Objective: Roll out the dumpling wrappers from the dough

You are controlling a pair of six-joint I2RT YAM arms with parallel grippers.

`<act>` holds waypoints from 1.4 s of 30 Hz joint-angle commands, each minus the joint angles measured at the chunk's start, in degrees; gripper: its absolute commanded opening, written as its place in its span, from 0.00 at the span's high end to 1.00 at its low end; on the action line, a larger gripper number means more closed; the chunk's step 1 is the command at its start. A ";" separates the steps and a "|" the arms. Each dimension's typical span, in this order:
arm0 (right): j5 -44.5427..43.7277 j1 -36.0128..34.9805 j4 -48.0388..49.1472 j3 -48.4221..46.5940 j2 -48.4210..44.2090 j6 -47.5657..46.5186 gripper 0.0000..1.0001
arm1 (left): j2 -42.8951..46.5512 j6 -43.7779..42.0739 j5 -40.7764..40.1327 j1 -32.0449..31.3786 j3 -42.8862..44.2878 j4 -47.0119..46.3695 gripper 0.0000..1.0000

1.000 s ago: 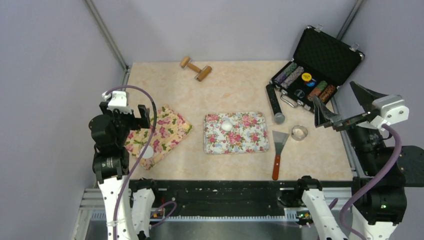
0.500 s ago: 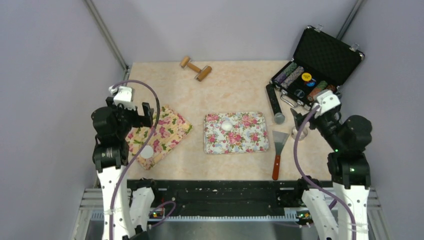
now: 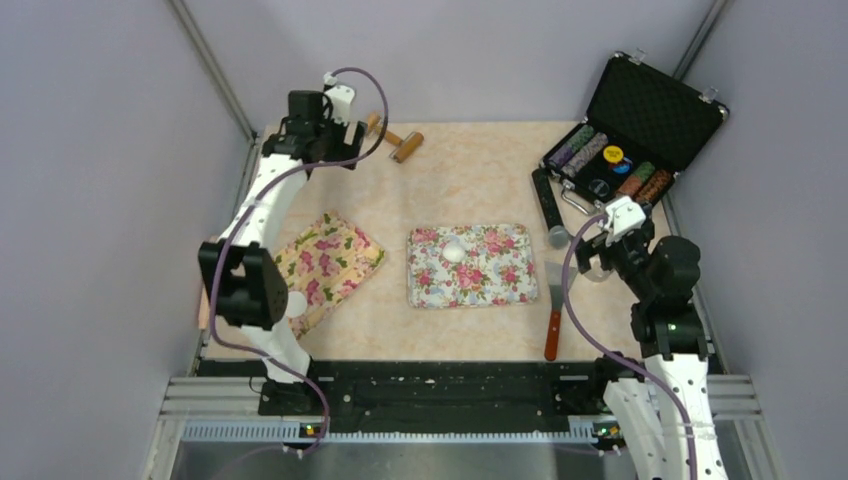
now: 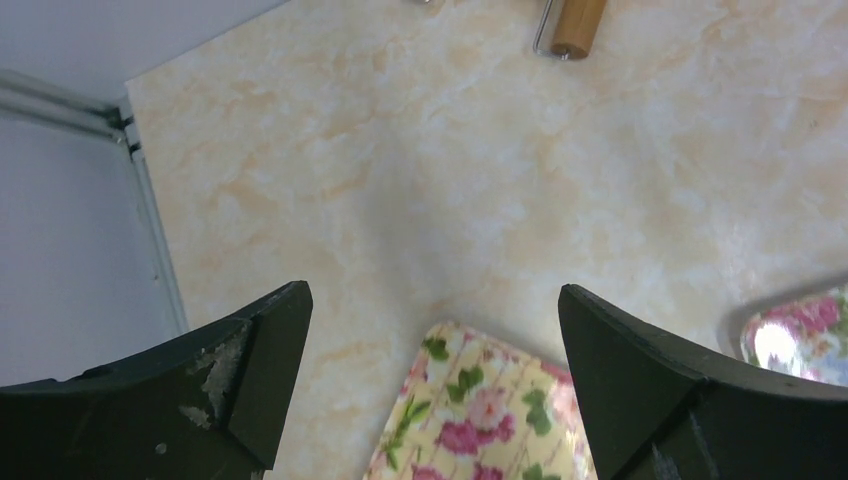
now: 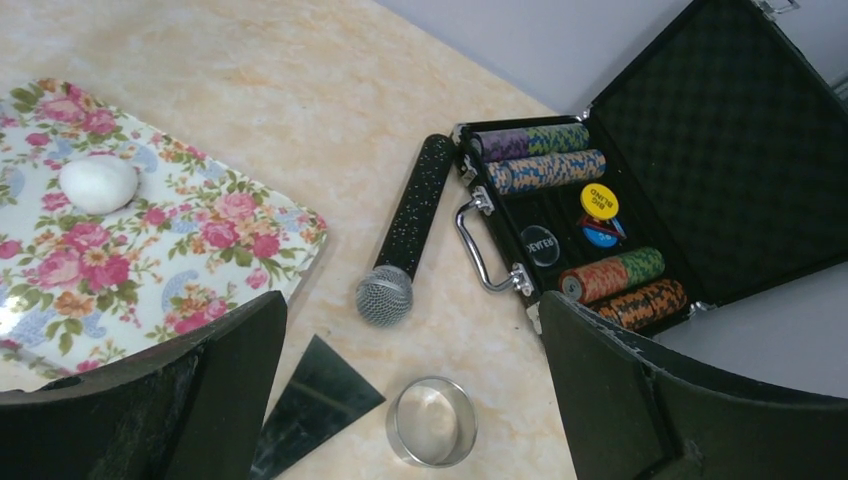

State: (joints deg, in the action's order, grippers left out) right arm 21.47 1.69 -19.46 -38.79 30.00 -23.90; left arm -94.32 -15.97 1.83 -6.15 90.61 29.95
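A white ball of dough (image 3: 455,252) (image 5: 97,183) lies on the floral tray (image 3: 500,285) (image 5: 180,260) at mid-table. One flat white dumpling wrapper (image 3: 297,303) rests on the near corner of the yellow floral mat (image 3: 330,255) (image 4: 490,420), partly behind the left arm. The wooden rolling pin (image 3: 395,140) (image 4: 578,15) lies at the far left. My left gripper (image 3: 318,130) (image 4: 432,300) hovers open, high beside it, holding nothing. My right gripper (image 3: 597,250) (image 5: 412,305) stands open high above the metal ring cutter (image 5: 432,422), not touching it.
A spatula (image 3: 555,300) with a red handle lies right of the tray, its blade (image 5: 315,400) next to the ring. A black microphone (image 3: 550,205) (image 5: 400,240) and an open case of poker chips (image 3: 630,130) (image 5: 600,230) sit at the far right.
The left arm has swung from the near left out to the far left by the rolling pin. The right arm came in from the right edge down over the ring cutter.
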 commanded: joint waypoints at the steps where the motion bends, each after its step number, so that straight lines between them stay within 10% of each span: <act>1: -3.64 0.59 5.68 1.71 1.19 -1.72 0.05 | -12.66 3.84 -2.65 -1.82 14.86 2.09 0.01; 13: -7.10 -0.06 7.36 3.62 4.76 -4.19 0.06 | -35.32 9.23 6.42 -6.10 28.34 1.02 0.01; 42: -13.46 -5.03 8.98 5.03 10.48 -7.67 0.08 | -50.52 9.30 10.87 -9.05 38.70 -14.62 0.01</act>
State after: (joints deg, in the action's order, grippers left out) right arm 9.41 -2.63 -12.86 -34.11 40.42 -30.65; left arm -143.11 -6.31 10.72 -14.74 125.19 17.91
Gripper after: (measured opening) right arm 0.924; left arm 0.990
